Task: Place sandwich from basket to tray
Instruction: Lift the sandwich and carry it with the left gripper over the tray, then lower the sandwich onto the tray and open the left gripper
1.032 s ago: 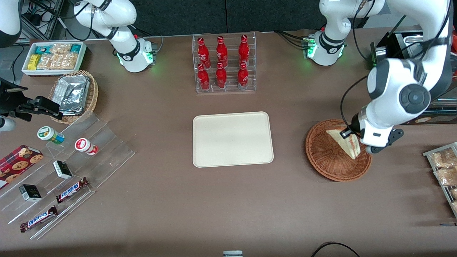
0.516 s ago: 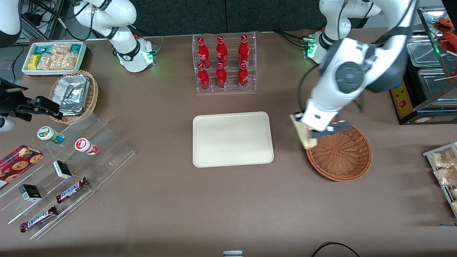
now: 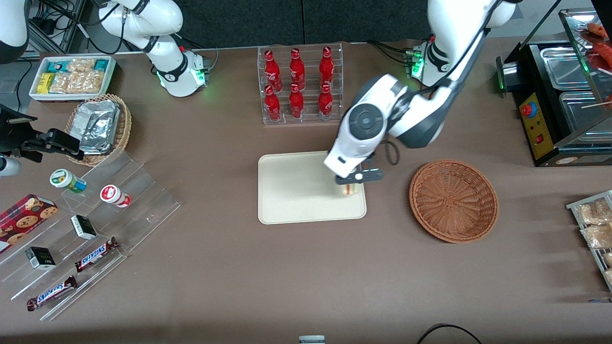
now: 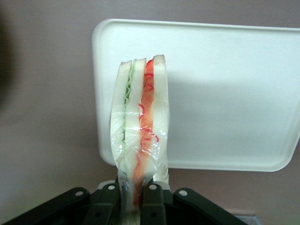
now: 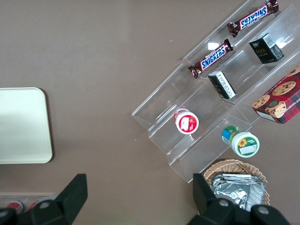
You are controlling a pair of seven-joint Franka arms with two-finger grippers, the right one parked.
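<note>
Gripper (image 3: 353, 183) fingers (image 4: 152, 199) are pinching the sandwich (image 4: 139, 140) at one end, holding it above the tray (image 3: 291, 188), over the edge nearest the basket (image 3: 453, 200). That basket is sitting beside the tray, toward the working arm's end of the table.

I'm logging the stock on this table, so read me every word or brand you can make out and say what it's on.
"SNICKERS" on the candy bar on the clear stepped stand.
"SNICKERS" on the second candy bar beside it.
The red bottles, small dark boxes, round-lidded cups and cookie box carry print too small to read.
No text shows on the sandwich held in the gripper above the tray.
</note>
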